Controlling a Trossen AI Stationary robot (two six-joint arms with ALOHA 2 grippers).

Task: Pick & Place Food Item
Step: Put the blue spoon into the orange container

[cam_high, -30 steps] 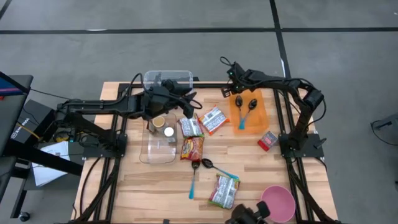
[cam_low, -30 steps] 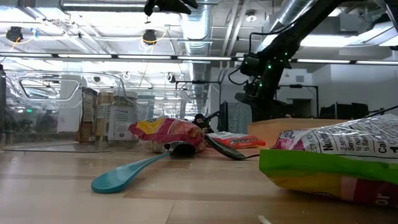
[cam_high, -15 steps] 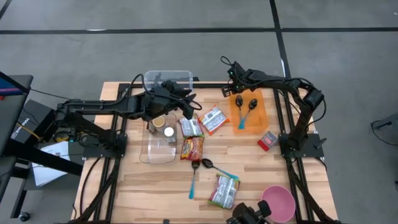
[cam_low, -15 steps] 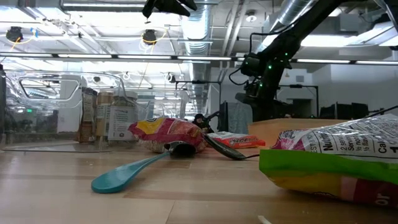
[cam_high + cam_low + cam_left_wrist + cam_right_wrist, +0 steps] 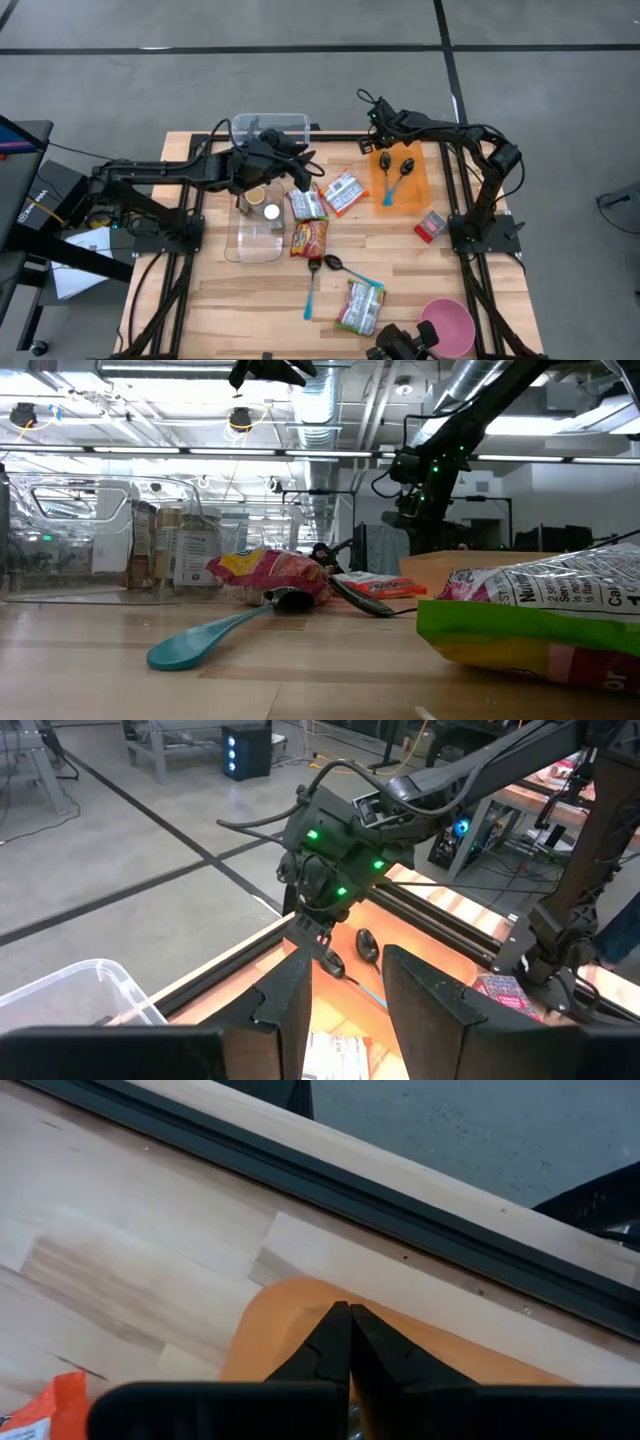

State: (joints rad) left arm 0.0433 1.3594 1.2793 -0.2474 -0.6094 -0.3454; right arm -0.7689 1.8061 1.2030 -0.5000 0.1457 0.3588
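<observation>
Reach is the question: your left gripper (image 5: pixel 305 170) hangs just beside the clear bin (image 5: pixel 262 245), jaws parted with nothing between them, and the food packets lie just past it, away from the bin. The white and red-brown packet (image 5: pixel 307 204) is nearest, its long axis running roughly toward the table's near edge. Your right gripper (image 5: pixel 372 128), jaws clenched on nothing, sits over the orange tray (image 5: pixel 418 185), farther off.

1. A robotics lab or workshop, probably.
2. Grey concrete floor (image 5: pixel 300 90) with dark lines surrounds the wooden tabletop (image 5: pixel 250 300).
3. Exposed ceiling ducts (image 5: pixel 310 400), strip lights, distant equipment racks (image 5: pixel 245 750).
</observation>
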